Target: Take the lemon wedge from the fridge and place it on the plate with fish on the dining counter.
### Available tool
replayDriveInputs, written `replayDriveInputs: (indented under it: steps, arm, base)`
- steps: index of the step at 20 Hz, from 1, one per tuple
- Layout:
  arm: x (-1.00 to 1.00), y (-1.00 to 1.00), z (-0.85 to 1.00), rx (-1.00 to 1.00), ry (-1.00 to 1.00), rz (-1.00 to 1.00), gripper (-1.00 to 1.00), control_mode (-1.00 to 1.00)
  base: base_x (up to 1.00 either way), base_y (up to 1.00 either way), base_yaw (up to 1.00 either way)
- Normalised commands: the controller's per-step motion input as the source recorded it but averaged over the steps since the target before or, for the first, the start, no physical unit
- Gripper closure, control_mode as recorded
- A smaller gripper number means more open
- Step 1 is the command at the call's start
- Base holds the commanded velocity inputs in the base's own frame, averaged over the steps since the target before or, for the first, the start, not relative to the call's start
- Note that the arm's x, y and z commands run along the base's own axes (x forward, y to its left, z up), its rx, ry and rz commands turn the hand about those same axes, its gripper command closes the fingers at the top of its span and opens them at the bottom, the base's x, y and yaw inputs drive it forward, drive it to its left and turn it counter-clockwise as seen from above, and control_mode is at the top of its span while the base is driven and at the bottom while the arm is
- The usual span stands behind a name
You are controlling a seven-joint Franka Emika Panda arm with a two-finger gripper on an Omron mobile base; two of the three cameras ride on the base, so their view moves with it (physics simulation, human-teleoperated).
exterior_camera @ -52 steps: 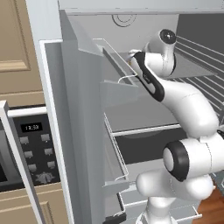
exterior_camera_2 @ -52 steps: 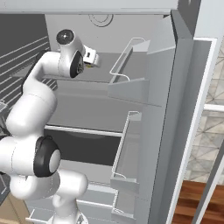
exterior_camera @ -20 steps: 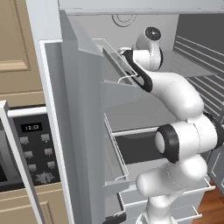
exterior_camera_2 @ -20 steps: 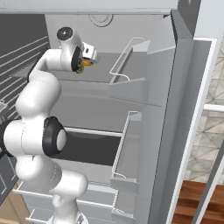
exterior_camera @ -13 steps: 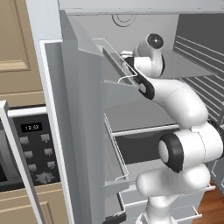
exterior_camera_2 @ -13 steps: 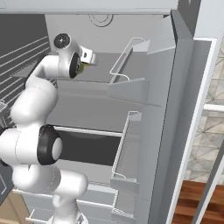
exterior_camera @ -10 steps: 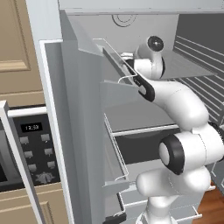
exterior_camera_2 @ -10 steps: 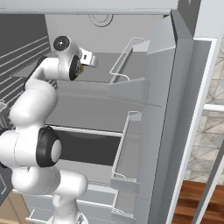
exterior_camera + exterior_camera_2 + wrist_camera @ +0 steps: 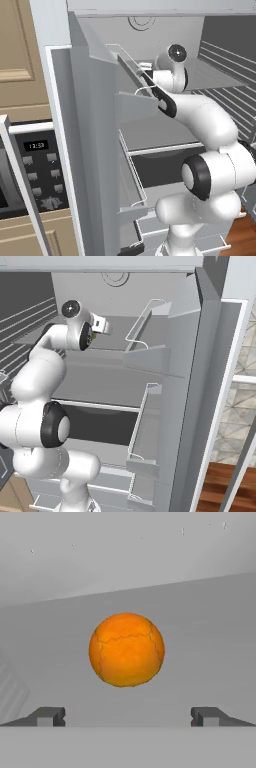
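The fridge (image 9: 85,150) stands open, and my arm reaches onto its top shelf (image 9: 115,338). In the hand view the lemon wedge (image 9: 127,650) looks like a round orange lump with a cracked skin. It rests on the grey shelf straight ahead, centred above the gap of my gripper (image 9: 127,716). The jaws are open wide with nothing between them, and the fingertips (image 9: 47,716) sit short of the fruit. In the base views the hand (image 9: 102,325) (image 9: 145,66) points toward the shelf's back. The plate with fish and the dining counter are out of view.
Clear door bins (image 9: 147,351) hang on the open doors at both sides of the arm. Wire racks (image 9: 232,102) line one side. A dark drawer (image 9: 102,423) lies below the shelf. A black oven panel (image 9: 40,167) and beige cabinets (image 9: 20,55) stand left.
The wrist has turned and the hand has eased a little further into the top shelf. The jaws have stayed open.
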Motion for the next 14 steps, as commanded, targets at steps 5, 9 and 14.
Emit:
replayDriveInputs:
  steps: [5,9,14]
  arm:
    - [0.03,-0.19,0.0,0.07,0.17,-0.02,-1.0,-1.0]
    - [0.0,-0.09,0.0,0.03,0.11,0.0,-1.0,-1.0]
    - [0.0,0.0,0.0,0.0,0.0,0.0,-1.0,-1.0]
  base:
    - [0.0,0.0,0.0]
    - [0.0,0.0,0.0]
    - [0.0,0.0,0.0]
